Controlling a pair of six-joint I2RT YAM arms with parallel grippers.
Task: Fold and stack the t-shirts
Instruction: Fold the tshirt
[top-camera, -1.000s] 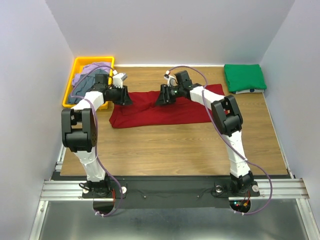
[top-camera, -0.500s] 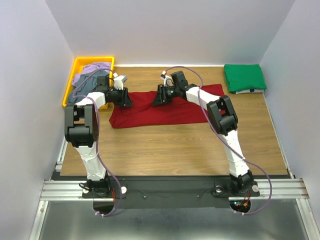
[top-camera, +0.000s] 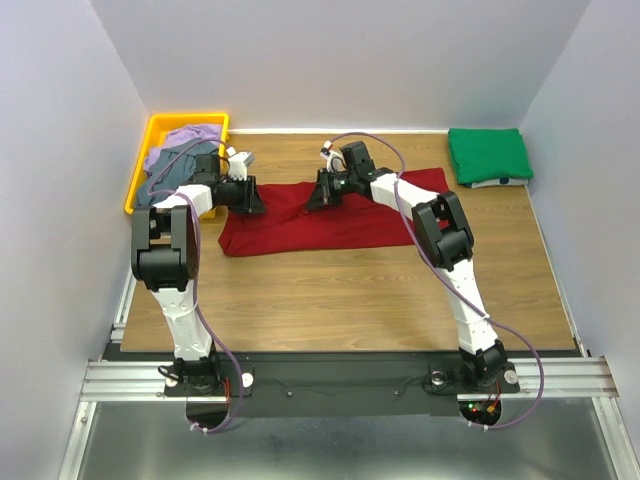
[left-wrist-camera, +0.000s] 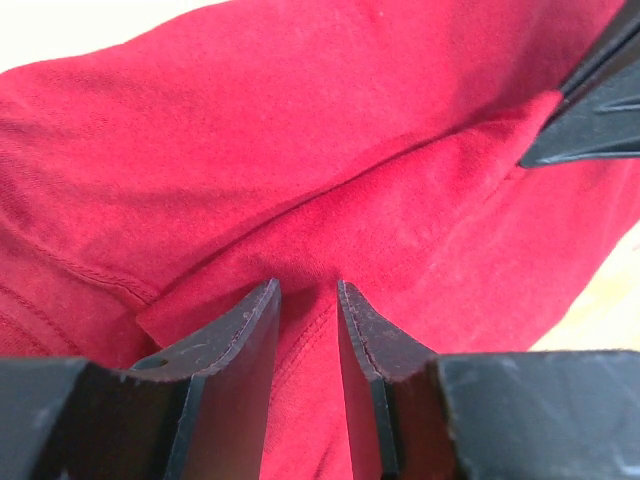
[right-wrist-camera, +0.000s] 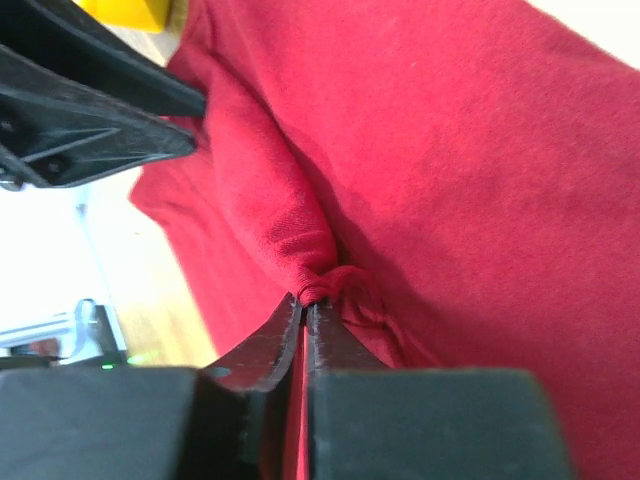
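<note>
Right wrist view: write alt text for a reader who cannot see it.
The jaws pinch a ridge of the dark red t-shirt, which fills most of the frame. The left arm's black jaws show at upper left.

wooden table (top-camera: 350, 290), dark red t-shirt (top-camera: 330, 225), green t-shirt (top-camera: 488, 152), yellow tray (top-camera: 190, 118)

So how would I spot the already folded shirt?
On the wooden table, find the far right corner. The bright green cloth t-shirt there is a neat folded square, unlike the spread dark red t-shirt or the crumpled clothes in the yellow plastic tray.
</note>
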